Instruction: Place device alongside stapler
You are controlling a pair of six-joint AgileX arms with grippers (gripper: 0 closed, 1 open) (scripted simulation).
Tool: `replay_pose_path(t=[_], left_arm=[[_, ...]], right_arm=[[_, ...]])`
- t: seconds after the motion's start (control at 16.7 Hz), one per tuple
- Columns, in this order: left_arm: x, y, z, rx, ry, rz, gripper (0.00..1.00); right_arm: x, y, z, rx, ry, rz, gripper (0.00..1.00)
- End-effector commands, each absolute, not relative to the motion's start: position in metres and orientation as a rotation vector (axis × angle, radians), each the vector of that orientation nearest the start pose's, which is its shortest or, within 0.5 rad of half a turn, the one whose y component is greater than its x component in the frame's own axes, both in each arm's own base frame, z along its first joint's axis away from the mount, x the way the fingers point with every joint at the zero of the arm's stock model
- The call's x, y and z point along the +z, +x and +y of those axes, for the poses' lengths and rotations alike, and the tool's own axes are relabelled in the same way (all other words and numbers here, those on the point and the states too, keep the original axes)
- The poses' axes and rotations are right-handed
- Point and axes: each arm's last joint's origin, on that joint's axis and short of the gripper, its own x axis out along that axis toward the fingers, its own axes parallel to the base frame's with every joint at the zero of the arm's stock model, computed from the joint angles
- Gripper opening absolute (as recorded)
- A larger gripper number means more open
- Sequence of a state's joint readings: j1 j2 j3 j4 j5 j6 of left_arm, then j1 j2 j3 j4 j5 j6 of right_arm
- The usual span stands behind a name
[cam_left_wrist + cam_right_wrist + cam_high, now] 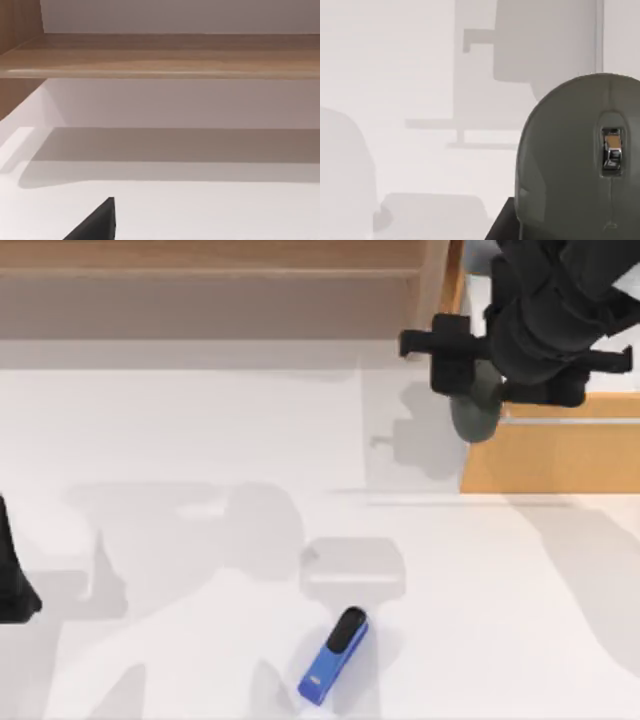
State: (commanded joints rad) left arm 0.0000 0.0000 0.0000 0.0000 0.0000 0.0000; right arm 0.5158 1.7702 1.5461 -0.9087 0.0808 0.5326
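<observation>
The device is a dark grey rounded mouse, held up in the air over the back right of the table by my right gripper, which is shut on it. In the right wrist view the device looms close, scroll wheel showing, with the white table far beneath. The stapler, blue with a black top arm, lies flat near the table's front edge, slightly right of centre and well away from the device. My left gripper sits parked at the far left edge.
A long wooden shelf runs along the back. A wooden drawer cabinet stands at the right, just beside the held device. The white tabletop stretches between shelf and stapler.
</observation>
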Motion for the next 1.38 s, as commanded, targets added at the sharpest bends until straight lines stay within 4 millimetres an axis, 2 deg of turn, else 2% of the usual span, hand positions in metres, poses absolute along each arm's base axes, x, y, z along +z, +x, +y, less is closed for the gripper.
replay_pose_path(t=[0.3, 0.54, 0.72, 0.9, 1.38], left_arm=[[0.160, 0.106, -0.001, 0.000, 0.000, 0.000, 1.00], [0.160, 0.106, -0.001, 0.000, 0.000, 0.000, 1.00], [0.160, 0.106, -0.001, 0.000, 0.000, 0.000, 1.00], [0.160, 0.106, -0.001, 0.000, 0.000, 0.000, 1.00], [0.160, 0.106, -0.001, 0.000, 0.000, 0.000, 1.00]], right_arm=[[0.223, 0.270, 0.213, 0.086, 0.110, 1.288, 0.00], [0.183, 0.235, 0.220, 0.039, 0.065, 1.396, 0.00], [0.163, 0.217, 0.219, 0.006, 0.033, 1.449, 0.00], [0.156, 0.211, 0.219, -0.007, 0.020, 1.467, 0.00], [0.157, 0.212, 0.219, -0.006, 0.029, 1.462, 0.00]])
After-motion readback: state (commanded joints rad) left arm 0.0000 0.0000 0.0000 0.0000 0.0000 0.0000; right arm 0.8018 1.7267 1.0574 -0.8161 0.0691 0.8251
